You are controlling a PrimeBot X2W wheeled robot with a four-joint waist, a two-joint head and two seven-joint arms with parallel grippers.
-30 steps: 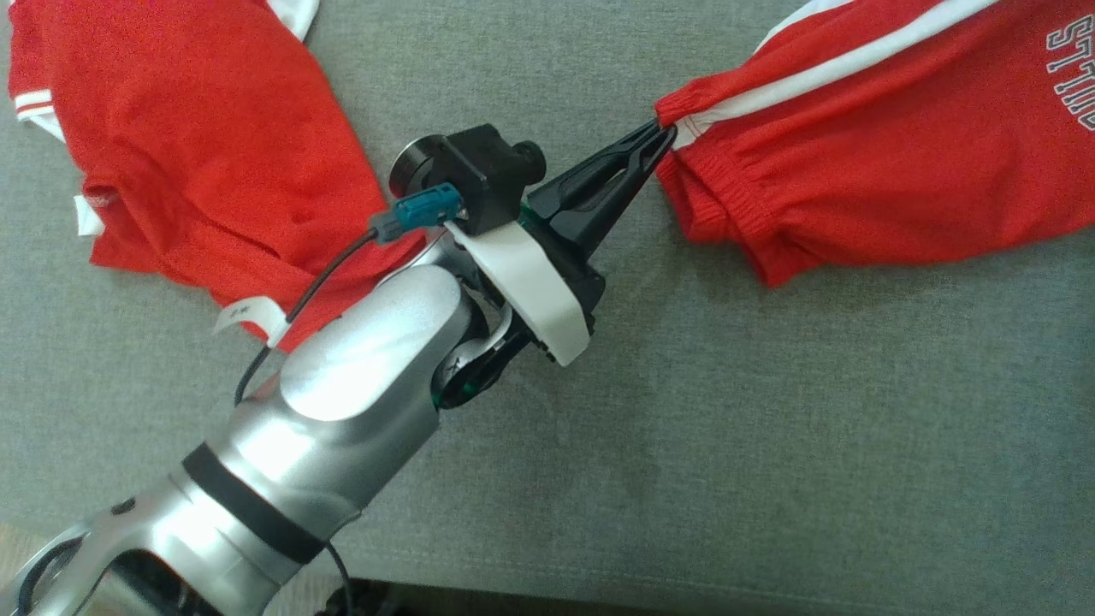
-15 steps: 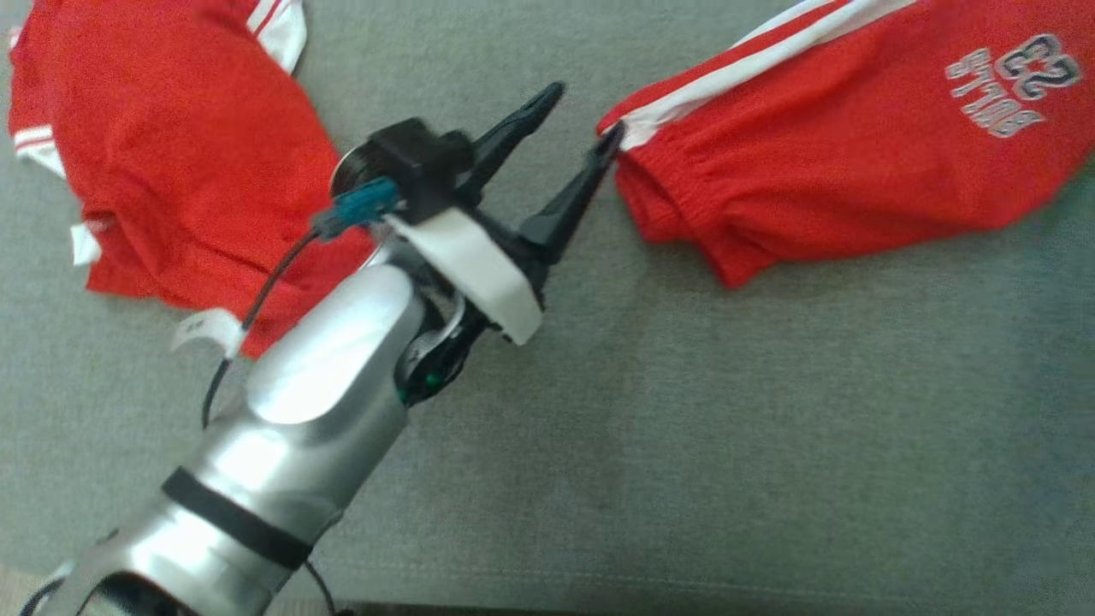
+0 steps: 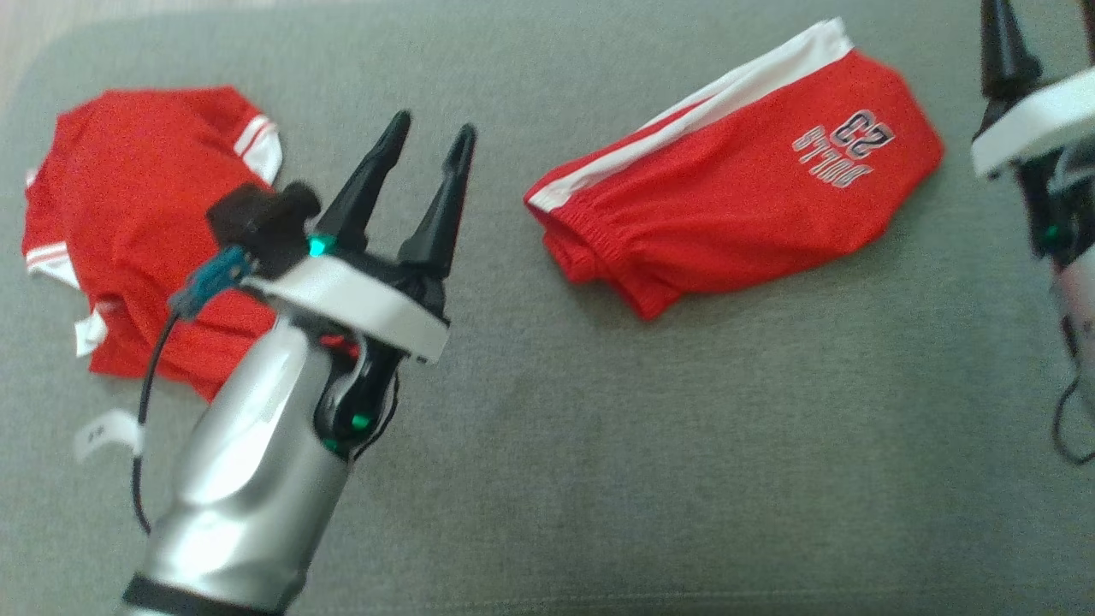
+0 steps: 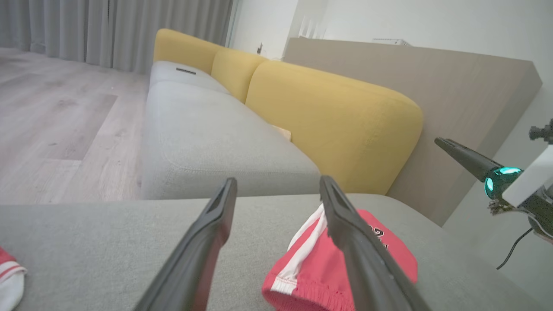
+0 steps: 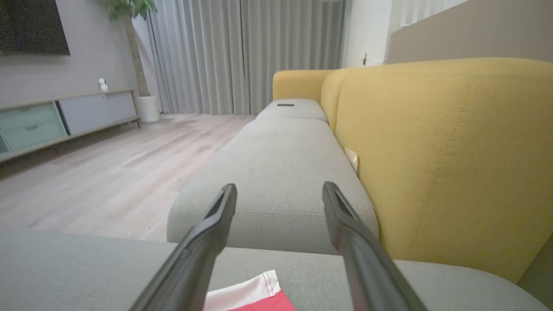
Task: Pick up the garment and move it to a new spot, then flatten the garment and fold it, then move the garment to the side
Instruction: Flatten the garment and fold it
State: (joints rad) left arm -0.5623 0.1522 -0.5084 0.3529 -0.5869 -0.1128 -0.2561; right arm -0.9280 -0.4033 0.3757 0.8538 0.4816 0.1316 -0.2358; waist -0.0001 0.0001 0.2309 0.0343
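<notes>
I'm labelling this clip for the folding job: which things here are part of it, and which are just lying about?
Part of the job: red shorts, lying folded on the grey seat; left gripper and right gripper, both open, holding nothing.
Lying about: red shirt; white tag near it; yellow backrest.

Head cam stares down at the grey sofa seat [image 3: 684, 445], fairly close. Both wrist cams sit low, facing along the yellow backrest [image 4: 337, 125]. Head and left wrist share the red shorts [image 3: 736, 214].
</notes>
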